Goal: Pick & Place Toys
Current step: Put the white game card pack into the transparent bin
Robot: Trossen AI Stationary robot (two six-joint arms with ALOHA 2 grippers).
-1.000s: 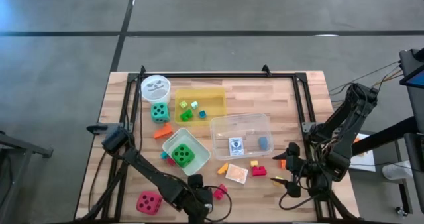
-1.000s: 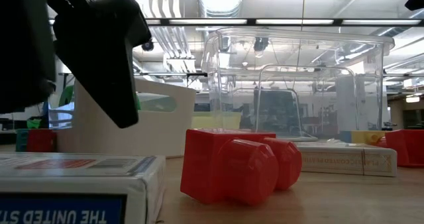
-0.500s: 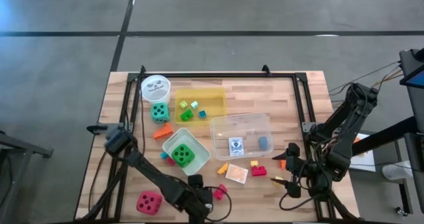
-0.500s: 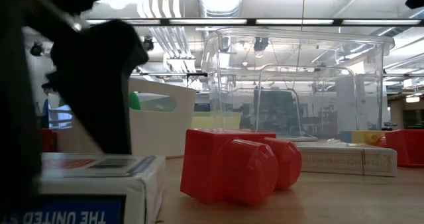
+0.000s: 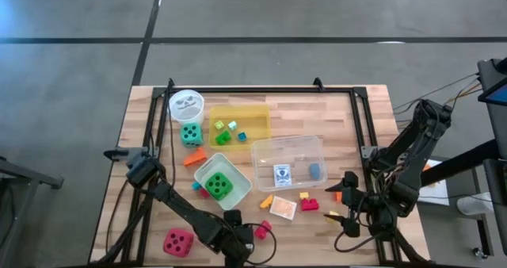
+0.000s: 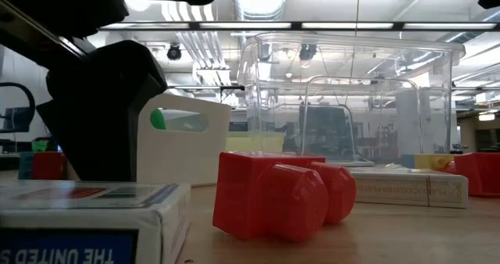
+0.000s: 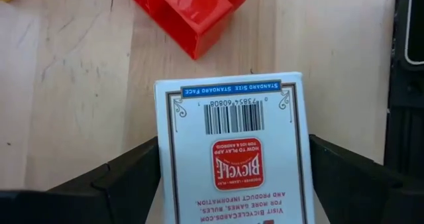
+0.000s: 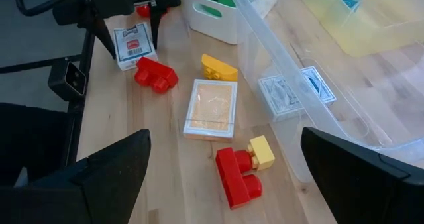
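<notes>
A white card pack with a red emblem (image 7: pixel 235 151) lies flat on the wood near the table's near edge, also seen in the low view (image 6: pixel 86 213) and the right wrist view (image 8: pixel 132 44). My left gripper (image 7: pixel 234 168) is open and straddles the pack from above. A red block (image 7: pixel 189 12) lies just beyond the pack. At the table's right side my right gripper (image 8: pixel 225 177) hangs open over a red-and-yellow block (image 8: pixel 240 171), with nothing between its fingers. A tan card pack (image 8: pixel 211 108) lies beside that block. My left gripper has one finger (image 7: pixel 126 177) beside each long side of the card pack (image 7: pixel 165 158). Whether the fingers touch the pack I cannot tell. They come steeply from above, along the pack's length. The pack lies flat on the table.
A white box (image 5: pixel 222 181) holds a green die. Behind it stand a clear box (image 5: pixel 289 161), a yellow tray (image 5: pixel 239 123), a white cup (image 5: pixel 186 104) and a teal die (image 5: pixel 190 132). A red die (image 5: pixel 177 242) sits near-left. Small blocks (image 5: pixel 306 201) lie near the clear box.
My left gripper has come down over the white card pack, so that its fingers now stand at the pack's sides. The gap between its fingers is unchanged. The pack has stayed where it was.
</notes>
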